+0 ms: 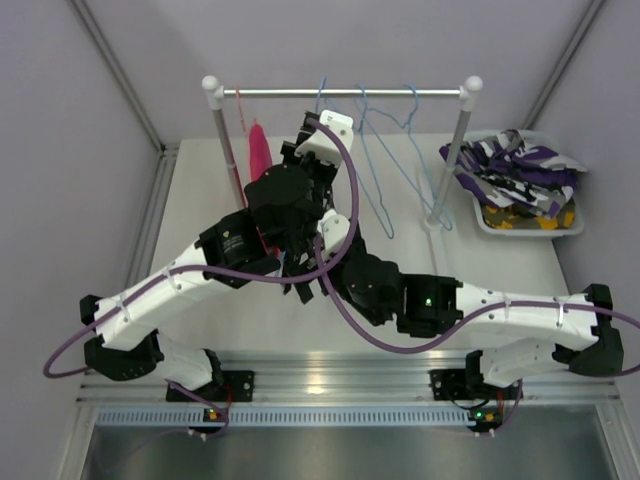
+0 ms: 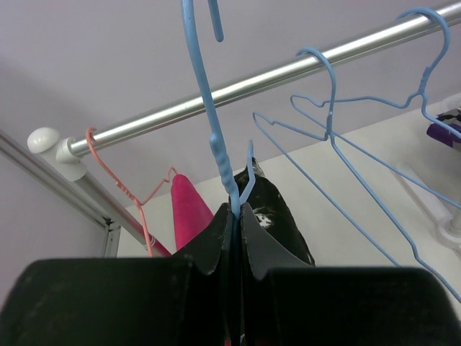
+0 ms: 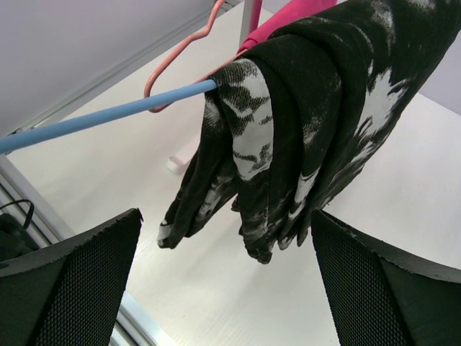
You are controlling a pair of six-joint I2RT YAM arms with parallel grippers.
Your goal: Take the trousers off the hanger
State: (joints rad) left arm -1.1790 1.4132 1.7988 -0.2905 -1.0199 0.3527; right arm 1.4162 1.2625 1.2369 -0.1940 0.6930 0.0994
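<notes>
Hangers [image 2: 330, 108]: three blue, one pink.
Left gripper [image 2: 236, 216] clamps a blue hanger [image 2: 209, 108] bearing black-and-white trousers [image 3: 302, 108], right gripper [image 3: 225, 216] wide apart beneath; pink trousers [image 1: 259, 150] beside; two camouflage pairs [image 1: 520, 170] in far-right bin [image 1: 490, 228].

1. Metal clothes rail [image 1: 340, 92]: horizontal, spans the far half of the table. From the left wrist view the rail runs diagonally across the frame.
2. Left post [image 1: 222, 135] and right post [image 1: 455, 150]: each carries one end of the rail and each is topped by a white ball cap [image 2: 43, 140]. Both lean slightly in the top view.
3. White bin [image 1: 525, 232]: far right of the table, just beside the right post's foot.
4. Table [image 1: 200, 180]: pale, matte surface.
5. Aluminium strip [image 1: 340, 378]: runs along the near edge.
6. Walls [image 1: 400, 40]: plain lilac, with grey corner struts [image 1: 115, 72].
</notes>
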